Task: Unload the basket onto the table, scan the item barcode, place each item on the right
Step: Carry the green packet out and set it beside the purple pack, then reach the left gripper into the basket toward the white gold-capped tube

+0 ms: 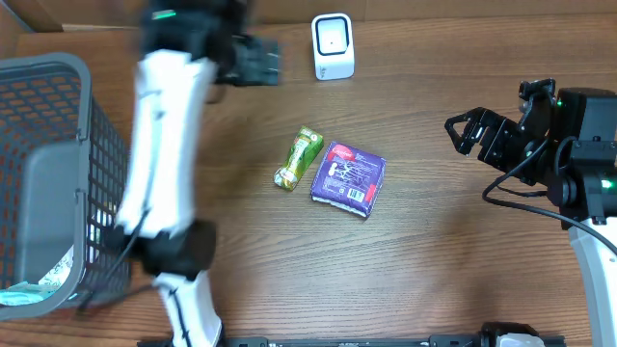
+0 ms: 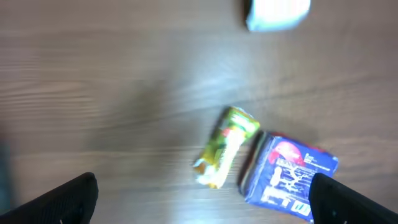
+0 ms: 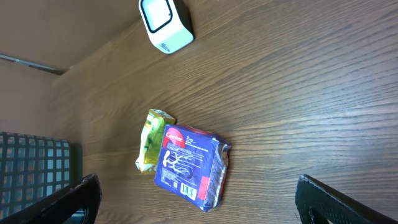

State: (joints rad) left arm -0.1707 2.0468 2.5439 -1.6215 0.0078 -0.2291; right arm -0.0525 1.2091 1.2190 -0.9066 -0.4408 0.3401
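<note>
Purple packet (image 1: 348, 176) lies flat mid-way across the counter (image 1: 434, 270), a green-yellow pouch (image 1: 299, 157) just beside it, a white scanner (image 1: 333, 46) at the far edge. Left gripper (image 2: 200, 202), blurred, hangs open and empty above; right gripper (image 1: 470, 135) open, empty, near the right edge.

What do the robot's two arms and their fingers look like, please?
The left arm and right arm have white links and black joints. Black cables loop beside the right arm's wrist, where a green light glows. The fingers of both are black.
</note>
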